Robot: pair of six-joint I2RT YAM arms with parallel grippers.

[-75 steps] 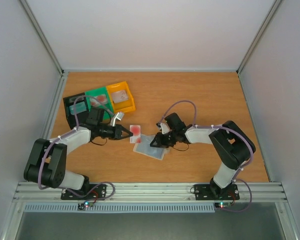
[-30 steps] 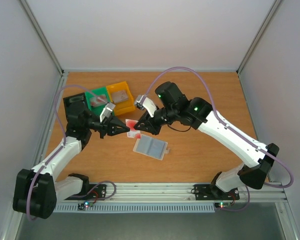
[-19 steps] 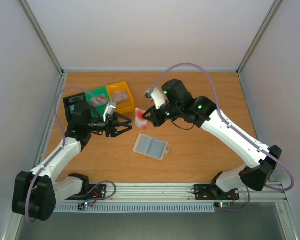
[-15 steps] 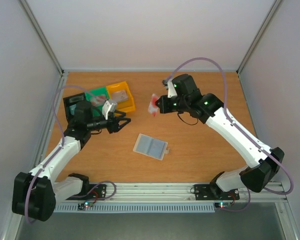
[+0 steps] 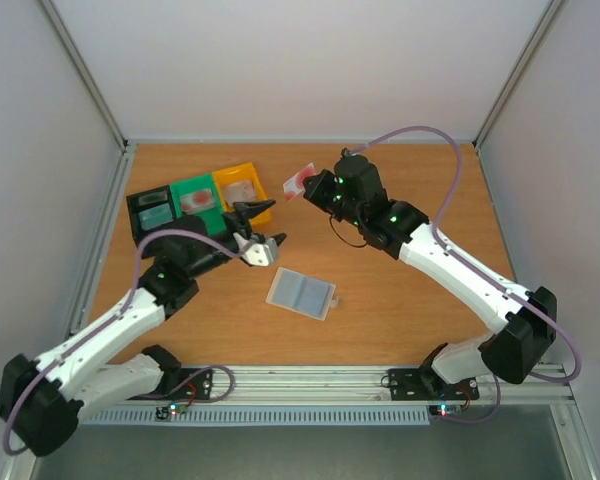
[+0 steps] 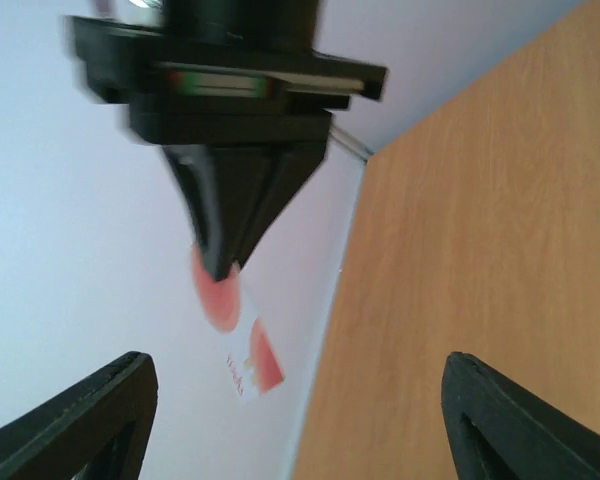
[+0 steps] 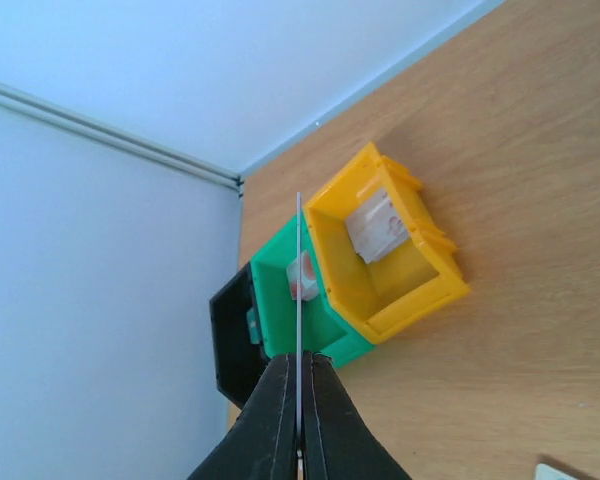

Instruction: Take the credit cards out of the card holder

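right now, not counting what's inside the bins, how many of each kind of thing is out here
bins: 3 (black bin, green bin, yellow bin)
holder: 1, flat on the table
red card: 1, pinched in the right gripper
total: 5

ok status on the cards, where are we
Right gripper shut on red card, held in the air. Left gripper open, empty. Card holder flat on table, no gripper on it. Nothing blocking.
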